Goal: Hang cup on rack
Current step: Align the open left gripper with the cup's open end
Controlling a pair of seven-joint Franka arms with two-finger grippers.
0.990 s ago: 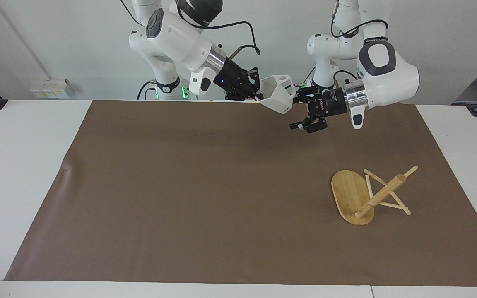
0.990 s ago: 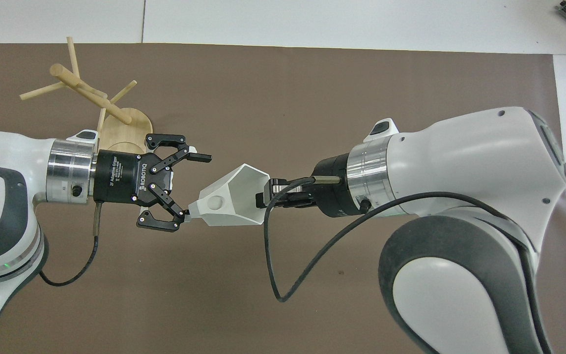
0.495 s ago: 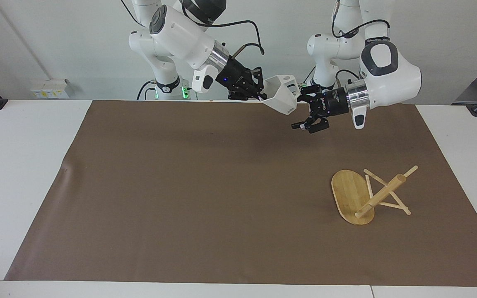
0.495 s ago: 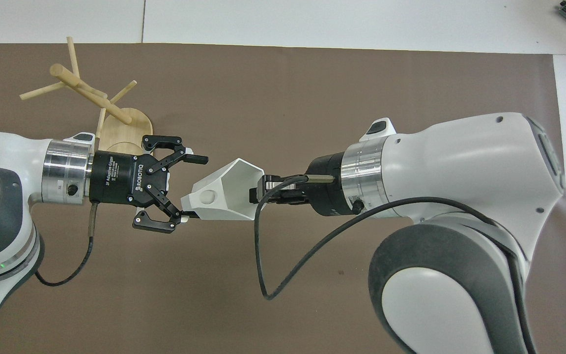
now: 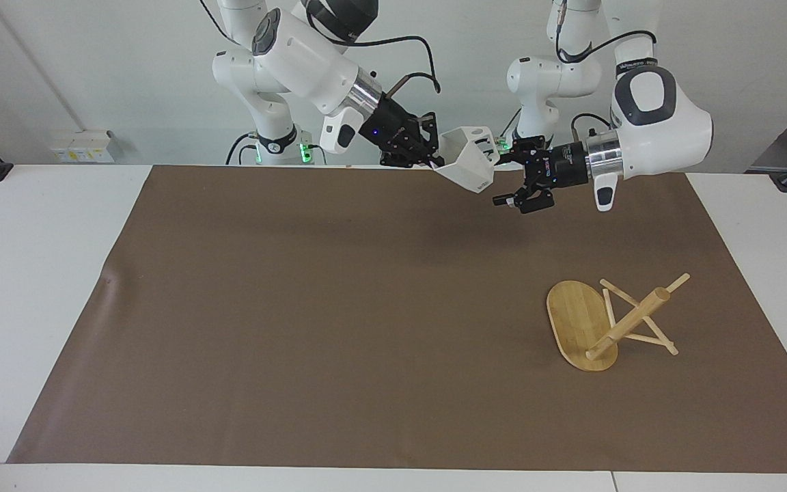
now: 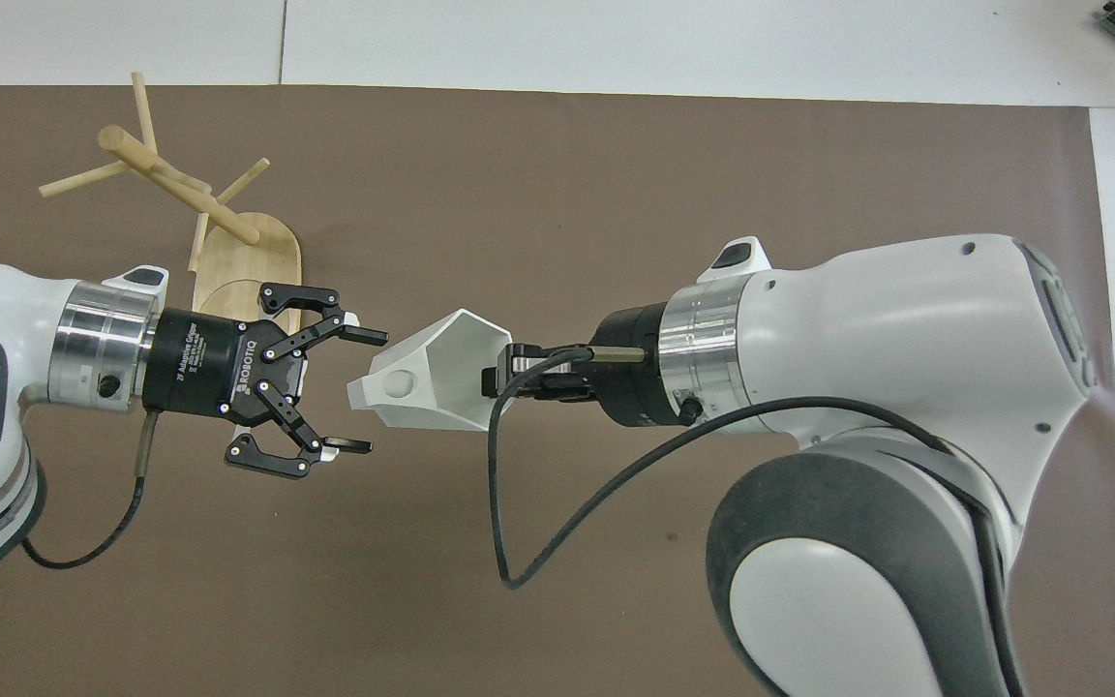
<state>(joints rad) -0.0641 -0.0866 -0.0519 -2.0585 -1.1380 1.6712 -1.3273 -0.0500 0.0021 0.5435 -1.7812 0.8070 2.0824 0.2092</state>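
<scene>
Right gripper (image 5: 432,158) is up in the air over the brown mat (image 5: 339,307), pinched on the rim of the cup (image 5: 470,164) and holding it tipped on its side, mouth turned back toward that gripper. In the overhead view the same gripper (image 6: 504,373) has one finger inside the mouth and one outside, clamped on the wall, and the cup (image 6: 427,373) points its narrow bottom and blocky handle at the left gripper, the round hole in the handle showing.

Straight ahead of the cup's bottom waits the left gripper (image 5: 511,190), also raised, fingers spread wide and facing the cup. From above, the left gripper (image 6: 352,390) has one fingertip either side of the cup's line, close to the handle end but apart from it, a clear gap showing between fingertips and cup.

Down below and past the left gripper's wrist sits the rack (image 5: 605,322) on the mat toward the left arm's end. Its oval base lies flat, post and crossing pegs bare. In the overhead view the rack (image 6: 180,194) pokes out just above the left wrist.
</scene>
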